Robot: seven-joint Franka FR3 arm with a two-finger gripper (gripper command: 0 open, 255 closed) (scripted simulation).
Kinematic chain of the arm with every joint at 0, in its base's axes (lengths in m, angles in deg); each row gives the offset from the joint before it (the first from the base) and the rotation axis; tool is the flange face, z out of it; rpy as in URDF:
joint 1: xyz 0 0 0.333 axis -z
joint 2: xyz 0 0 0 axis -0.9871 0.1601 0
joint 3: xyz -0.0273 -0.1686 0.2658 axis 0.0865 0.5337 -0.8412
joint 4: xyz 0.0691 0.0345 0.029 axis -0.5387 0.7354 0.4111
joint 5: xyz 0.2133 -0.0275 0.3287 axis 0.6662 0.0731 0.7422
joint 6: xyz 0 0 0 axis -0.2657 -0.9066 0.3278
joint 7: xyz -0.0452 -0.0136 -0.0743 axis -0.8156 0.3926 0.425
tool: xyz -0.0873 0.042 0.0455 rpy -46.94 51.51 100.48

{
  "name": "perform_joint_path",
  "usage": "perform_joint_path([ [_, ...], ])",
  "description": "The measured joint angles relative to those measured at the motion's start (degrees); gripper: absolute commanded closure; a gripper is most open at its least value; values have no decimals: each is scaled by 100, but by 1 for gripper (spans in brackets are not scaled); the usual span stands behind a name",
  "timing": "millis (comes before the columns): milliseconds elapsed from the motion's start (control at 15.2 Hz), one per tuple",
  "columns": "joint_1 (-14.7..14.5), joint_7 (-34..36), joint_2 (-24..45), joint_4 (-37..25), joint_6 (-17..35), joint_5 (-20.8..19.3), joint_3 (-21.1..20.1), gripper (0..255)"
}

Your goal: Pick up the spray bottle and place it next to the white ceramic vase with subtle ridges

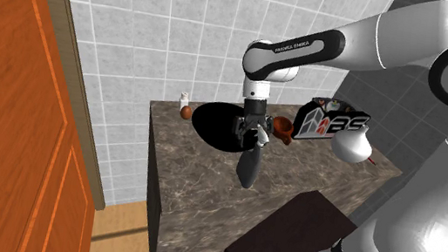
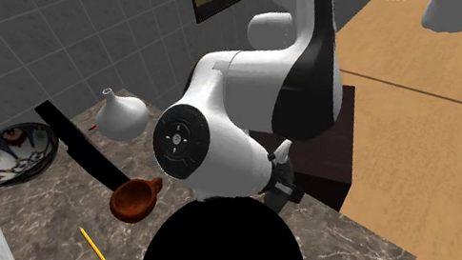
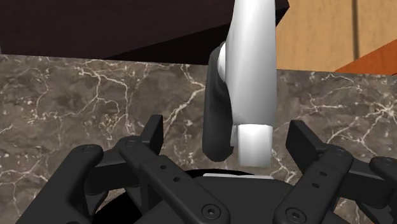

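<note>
The spray bottle [image 3: 254,70], dark grey-bodied with a white trigger head, stands upright on the dark marble counter [image 1: 198,179] and points from the gripper toward the stand. My gripper [image 1: 252,136] hovers over its head. In the wrist view the gripper [image 3: 227,135] is open: both fingers [image 3: 153,132] stand clear of the bottle, with a gap on each side. In the shoulder view the bottle [image 1: 249,166] stands toward the counter's near edge. The white round-bellied vase [image 2: 120,115] stands at the far end of the counter, seen in the shoulder view as the vase [image 1: 352,145] to the right of the gripper.
A brown cup [image 1: 283,127] sits between gripper and vase, and a patterned bowl [image 2: 15,153] off to the side. A black round disc [image 1: 217,125] lies behind the gripper, with a small jar [image 1: 185,105] beyond. A yellow pencil [image 2: 97,250] and a black slab [image 2: 78,148] lie nearby. A wooden door [image 1: 11,130] flanks the counter.
</note>
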Motion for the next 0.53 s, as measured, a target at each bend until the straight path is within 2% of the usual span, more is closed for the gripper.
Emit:
perform_joint_path([
  [528, -41, 5, 192, 439, 569, 68, -31, 0],
])
